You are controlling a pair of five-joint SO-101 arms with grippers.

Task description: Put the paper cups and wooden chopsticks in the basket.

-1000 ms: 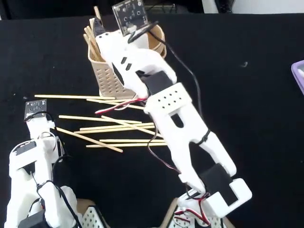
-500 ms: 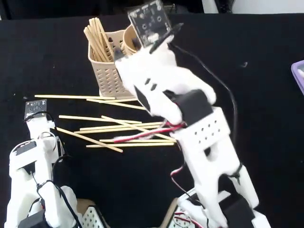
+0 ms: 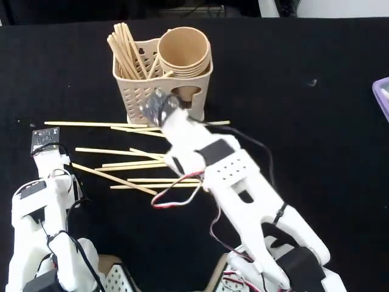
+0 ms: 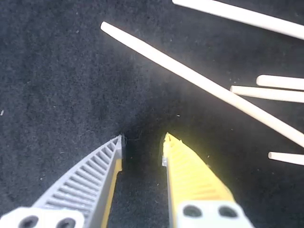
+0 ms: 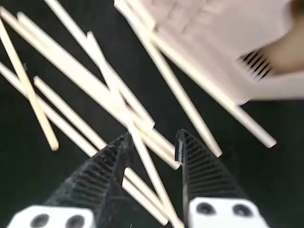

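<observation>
Chopsticks [image 3: 91, 124] strewn before basket [image 3: 137, 103] holding cups [image 3: 184, 52]; right jaws parted above them, left jaws parted too.

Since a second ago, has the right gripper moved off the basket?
Yes. The right gripper came off the basket's top and down to the loose chopsticks lying in front of the basket.

Nothing readable is showing. The basket [image 3: 137, 100] and the paper cups [image 3: 184, 52], sitting just ahead of the jaws of the right gripper [image 5: 153, 137], are showing plain, unprinted sides. Specks on the small board [image 3: 45, 139] near the jaws of the left gripper [image 4: 142, 139] are proving too tiny to read.
</observation>
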